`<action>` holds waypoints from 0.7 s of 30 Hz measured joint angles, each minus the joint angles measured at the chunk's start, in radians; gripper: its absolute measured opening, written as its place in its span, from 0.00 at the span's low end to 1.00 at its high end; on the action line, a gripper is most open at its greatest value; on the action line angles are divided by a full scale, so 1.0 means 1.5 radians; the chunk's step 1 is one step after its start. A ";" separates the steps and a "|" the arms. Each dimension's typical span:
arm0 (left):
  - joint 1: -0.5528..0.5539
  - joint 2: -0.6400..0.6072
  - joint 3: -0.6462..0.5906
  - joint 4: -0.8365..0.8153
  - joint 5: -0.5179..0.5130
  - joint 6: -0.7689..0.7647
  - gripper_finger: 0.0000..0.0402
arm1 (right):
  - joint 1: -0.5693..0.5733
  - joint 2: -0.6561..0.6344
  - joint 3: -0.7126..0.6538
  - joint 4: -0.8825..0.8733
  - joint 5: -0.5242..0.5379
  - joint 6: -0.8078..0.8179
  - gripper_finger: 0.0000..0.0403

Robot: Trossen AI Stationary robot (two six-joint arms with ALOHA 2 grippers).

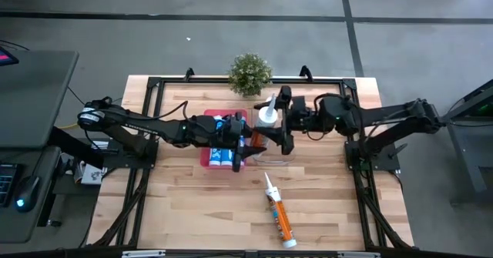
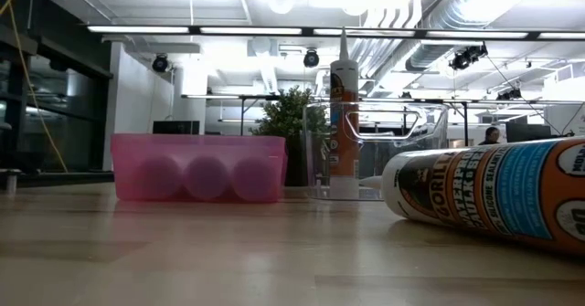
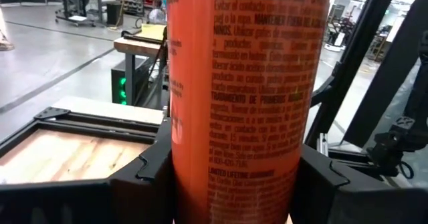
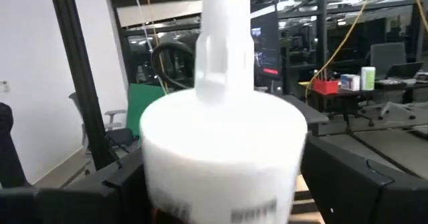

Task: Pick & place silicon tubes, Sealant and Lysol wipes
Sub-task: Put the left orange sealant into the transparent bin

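Looking down, both grippers meet at an upright orange tube [image 1: 266, 127] beside the pink bin [image 1: 208, 156]. Left wrist: smooth printed cylinder clamped between both fingers [image 3: 144, 180]. Right wrist: open fingers [image 4: 348, 177] surround its white round shoulder under the nozzle.

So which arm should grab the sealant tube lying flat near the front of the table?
Right, probably. The lying sealant tube rests right of the table's middle, nearer that arm's base. The left hand is clamped on the upright orange tube; the right hand sits by that tube's white top.
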 joint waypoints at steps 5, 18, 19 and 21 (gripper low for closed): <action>0.000 0.000 0.000 -0.001 0.003 0.003 0.47 | -0.001 0.028 0.033 0.001 -0.012 -0.001 0.76; 0.000 0.000 0.000 0.002 0.016 0.006 0.47 | -0.001 0.033 0.044 -0.019 -0.017 0.016 0.76; 0.000 0.000 0.000 0.002 0.016 0.006 0.47 | -0.001 0.033 0.044 -0.021 -0.017 0.016 0.76; 0.000 0.000 0.000 0.002 0.016 0.006 0.47 | -0.001 0.033 0.044 -0.022 -0.016 0.017 0.76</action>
